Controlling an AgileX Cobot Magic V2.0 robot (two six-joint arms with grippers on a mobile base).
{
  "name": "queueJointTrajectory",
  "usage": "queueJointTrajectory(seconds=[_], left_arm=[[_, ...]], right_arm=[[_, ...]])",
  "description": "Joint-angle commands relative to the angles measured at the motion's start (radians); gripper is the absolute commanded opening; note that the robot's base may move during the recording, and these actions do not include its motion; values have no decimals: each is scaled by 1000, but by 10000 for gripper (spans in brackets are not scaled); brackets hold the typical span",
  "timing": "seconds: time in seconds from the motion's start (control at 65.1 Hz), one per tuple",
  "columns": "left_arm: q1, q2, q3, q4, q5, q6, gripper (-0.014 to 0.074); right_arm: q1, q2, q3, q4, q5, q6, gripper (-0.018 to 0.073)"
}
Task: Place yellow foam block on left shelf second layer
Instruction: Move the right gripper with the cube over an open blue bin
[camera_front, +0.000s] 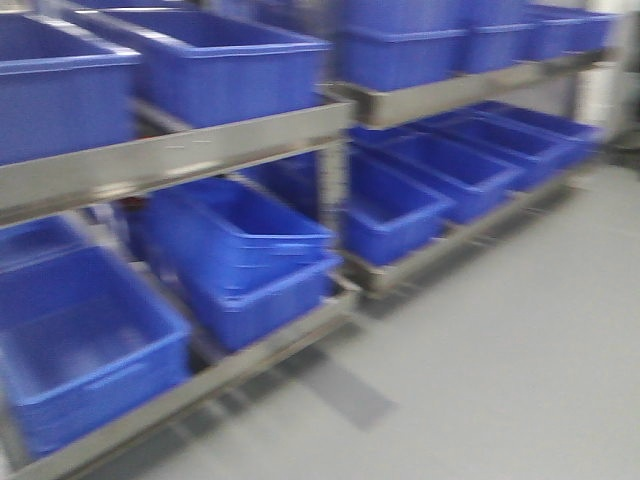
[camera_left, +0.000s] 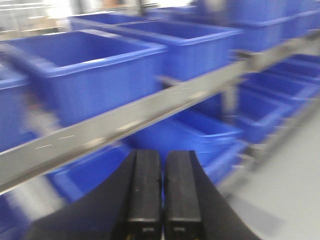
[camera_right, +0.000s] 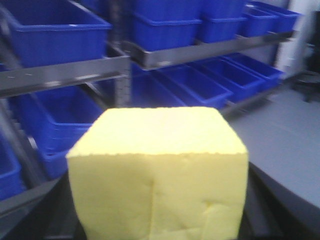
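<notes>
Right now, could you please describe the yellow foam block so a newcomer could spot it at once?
Start from the steel shelving loaded with blue bins. Close in front of it, filling the right wrist view, is the yellow foam block. It is the only yellow cube among blue plastic.

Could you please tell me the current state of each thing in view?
Bright yellow cubic foam block: gripped by right pincer, not yet shelved.
Left pincer: shut, empty.
Blue plastic bins on grey metal shelves: open-topped, visible interiors empty.
</notes>
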Motion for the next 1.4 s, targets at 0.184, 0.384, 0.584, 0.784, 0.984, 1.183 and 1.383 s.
queueJointTrajectory(seconds=[0.184, 0.384, 0.584, 0.784, 0.984, 1.183, 1.383], left_arm=[[-1, -21, 25, -6, -81, -5, 136], [-1, -21, 25, -6, -81, -5, 136], [-1, -21, 25, -6, -81, -5, 136], [-1, -21, 25, -6, -81, -5, 136], [-1, -21, 25, -6, -81, -5, 136], [-1, -21, 25, -6, -81, -5, 136], [-1, -21, 25, -6, -81, -5, 136]], right_arm=[[-6, 11, -29, 0, -94, -3, 475], [-6, 11, -29, 0, -94, -3, 475], [-6, 11, -29, 0, -94, -3, 475], [-6, 11, -29, 0, -94, -3, 475], [-6, 11, -29, 0, -94, -3, 475], [-6, 11, -29, 0, -94, -3, 475], [-6, 11, -29, 0, -94, -3, 475]])
